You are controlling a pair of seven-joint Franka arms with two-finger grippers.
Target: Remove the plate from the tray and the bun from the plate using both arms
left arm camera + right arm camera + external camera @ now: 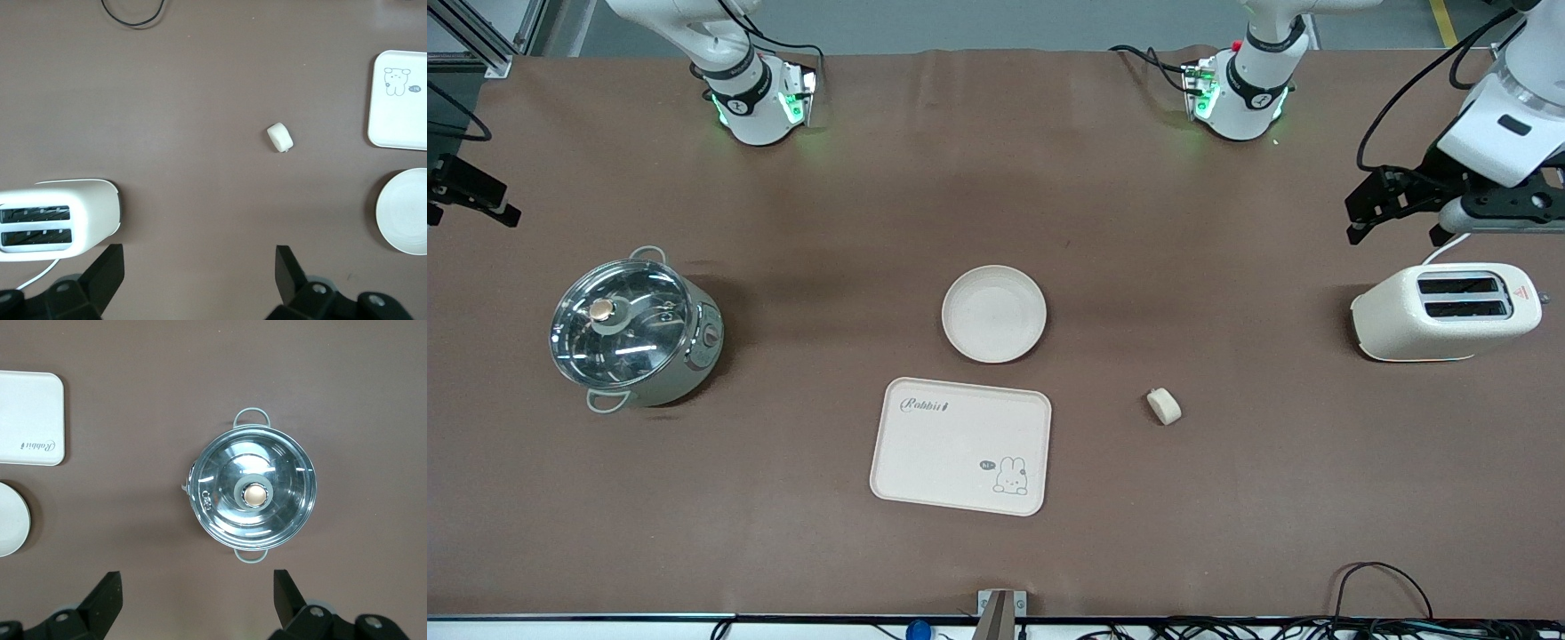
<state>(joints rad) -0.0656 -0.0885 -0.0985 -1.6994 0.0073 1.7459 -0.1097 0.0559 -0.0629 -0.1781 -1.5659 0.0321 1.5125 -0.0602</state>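
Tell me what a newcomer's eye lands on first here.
The cream tray with its rabbit drawing lies empty mid-table, the empty plate farther from the front camera and the bun on the cloth toward the left arm's end. The glass-lidded pot and the toaster flank them at either end.

A robotics lab: two bench-mounted arms, a brown-covered table [996, 178], aluminium framing [480, 36] and loose cables [1387, 578].

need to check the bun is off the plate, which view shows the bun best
The left wrist view: the bun lies large and unobstructed on the bare table, apart from the plate. The front view shows it smaller; the right wrist view misses it.
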